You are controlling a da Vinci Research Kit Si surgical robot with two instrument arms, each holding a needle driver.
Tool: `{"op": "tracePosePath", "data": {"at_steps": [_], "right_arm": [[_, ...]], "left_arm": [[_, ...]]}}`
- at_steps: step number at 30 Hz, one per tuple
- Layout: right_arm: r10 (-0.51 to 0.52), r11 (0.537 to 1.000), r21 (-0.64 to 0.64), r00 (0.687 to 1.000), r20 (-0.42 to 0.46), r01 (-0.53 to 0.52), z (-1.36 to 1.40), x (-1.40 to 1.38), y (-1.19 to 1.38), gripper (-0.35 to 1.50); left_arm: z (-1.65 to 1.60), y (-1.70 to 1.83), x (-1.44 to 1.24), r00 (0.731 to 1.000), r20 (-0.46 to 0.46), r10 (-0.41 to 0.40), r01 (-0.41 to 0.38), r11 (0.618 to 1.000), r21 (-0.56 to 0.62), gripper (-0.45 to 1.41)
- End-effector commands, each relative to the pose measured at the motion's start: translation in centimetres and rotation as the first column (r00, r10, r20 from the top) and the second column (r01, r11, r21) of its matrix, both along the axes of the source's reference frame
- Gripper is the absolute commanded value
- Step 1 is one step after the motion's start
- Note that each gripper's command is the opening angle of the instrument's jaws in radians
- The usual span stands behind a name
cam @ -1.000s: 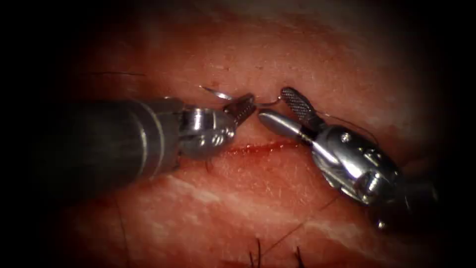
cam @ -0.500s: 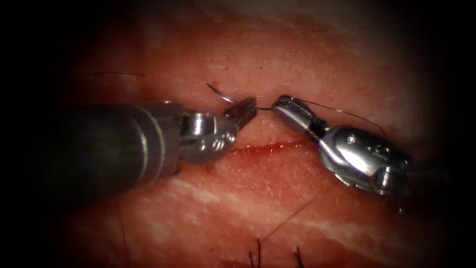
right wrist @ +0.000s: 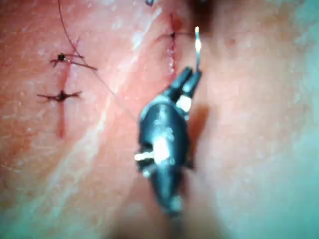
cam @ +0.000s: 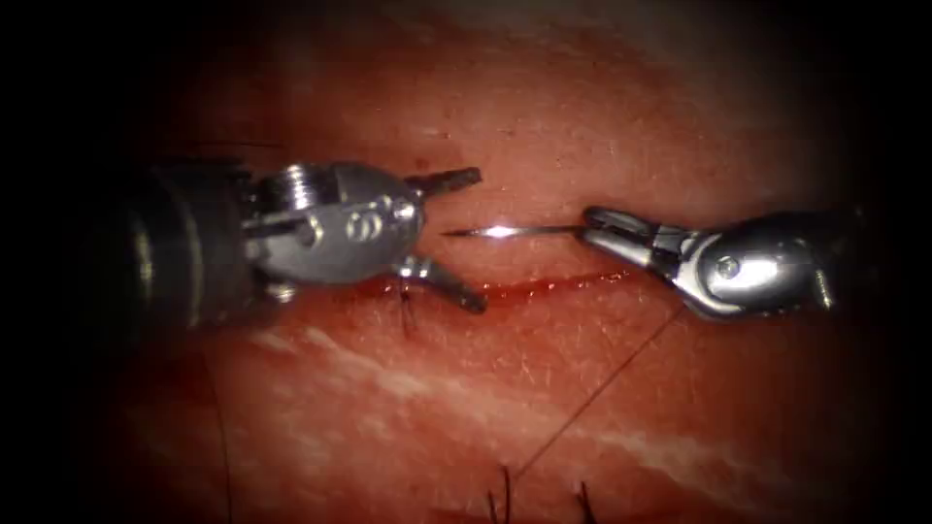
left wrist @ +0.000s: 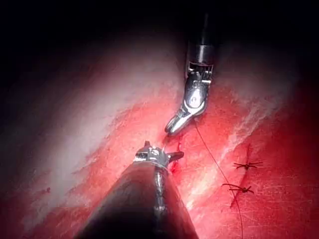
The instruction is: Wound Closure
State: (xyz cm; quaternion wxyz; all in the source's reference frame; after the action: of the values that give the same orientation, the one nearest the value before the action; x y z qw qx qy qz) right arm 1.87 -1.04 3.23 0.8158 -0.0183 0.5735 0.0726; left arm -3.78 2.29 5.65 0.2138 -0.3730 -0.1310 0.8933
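Observation:
The right tool (cam: 594,225) is shut on the blunt end of the curved needle (cam: 505,232). The needle hangs free of the tissue (cam: 544,107), just above the red cut (cam: 553,285), with its point toward the left tool. The left tool (cam: 476,241) stands open and holds nothing, one jaw above the needle's point and one below it. Thread (cam: 602,388) runs from the right tool down across the tissue. In the right wrist view the right tool's jaws (right wrist: 187,82) clamp the needle (right wrist: 197,47). The left wrist view has the left tool (left wrist: 164,155) facing the right tool (left wrist: 174,127).
A dark stitch (cam: 406,312) crosses the cut beside the left tool's lower jaw. Two tied stitches (left wrist: 246,165) (left wrist: 238,189) lie on a separate, closed wound beside this one, also as knots (right wrist: 62,58) (right wrist: 61,95). Cut thread ends (cam: 505,495) stick up at the tissue's near edge.
The right tool shut on the needle's end and drew it to the right. The left tool let go of the needle, opened wide and backed off to the left.

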Motion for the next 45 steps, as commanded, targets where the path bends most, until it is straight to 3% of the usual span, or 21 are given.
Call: {"op": "tracePosePath", "data": {"at_steps": [1, 4, 10, 19, 30, 40, 43, 45], "right_arm": [[-0.048, 0.999, -0.019, 0.999, -0.003, 0.048, 0.0, 0.1, -0.09, -0.35], [-0.146, 0.983, -0.114, 0.989, 0.017, 0.147, -0.12, 0.18, -0.08, -0.35], [-0.21, 0.939, -0.271, 0.977, 0.042, 0.213, -0.3, 0.23, -0.08, -0.35], [-0.236, 0.903, -0.355, 0.97, 0.06, 0.241, -0.38, 0.31, -0.14, -0.35], [-0.227, 0.885, -0.399, 0.971, 0.082, 0.24, -0.4, 0.34, -0.15, -0.35], [-0.206, 0.877, -0.429, 0.976, 0.071, 0.216, -0.48, 0.39, -0.15, -0.35], [-0.21, 0.872, -0.438, 0.975, 0.072, 0.22, -0.52, 0.4, -0.16, -0.35], [-0.21, 0.872, -0.438, 0.975, 0.072, 0.22, -0.53, 0.41, -0.16, -0.35]], "left_arm": [[0.05, 0.01, -0.06, 1.0, 0.005, 0.008, -0.008, 1.0, 0.02, 0.61], [0.04, 0.09, -0.08, 0.996, -0.053, 0.074, -0.069, 0.993, 0.099, 0.64], [0.36, 0.08, -0.06, 0.956, -0.189, 0.226, -0.177, 0.953, 0.245, 0.76], [0.84, 0.16, -0.03, 0.96, -0.169, 0.224, -0.165, 0.937, 0.307, 0.69], [0.9, 0.12, -0.03, 0.974, -0.103, 0.2, -0.15, 0.919, 0.364, 0.54], [0.98, 0.04, -0.07, 0.973, -0.055, 0.226, -0.186, 0.896, 0.403, 0.47], [1.03, 0.0, -0.08, 0.972, -0.051, 0.23, -0.19, 0.893, 0.408, 0.36], [1.06, -0.02, -0.07, 0.971, -0.045, 0.236, -0.197, 0.89, 0.41, 0.14]]}}
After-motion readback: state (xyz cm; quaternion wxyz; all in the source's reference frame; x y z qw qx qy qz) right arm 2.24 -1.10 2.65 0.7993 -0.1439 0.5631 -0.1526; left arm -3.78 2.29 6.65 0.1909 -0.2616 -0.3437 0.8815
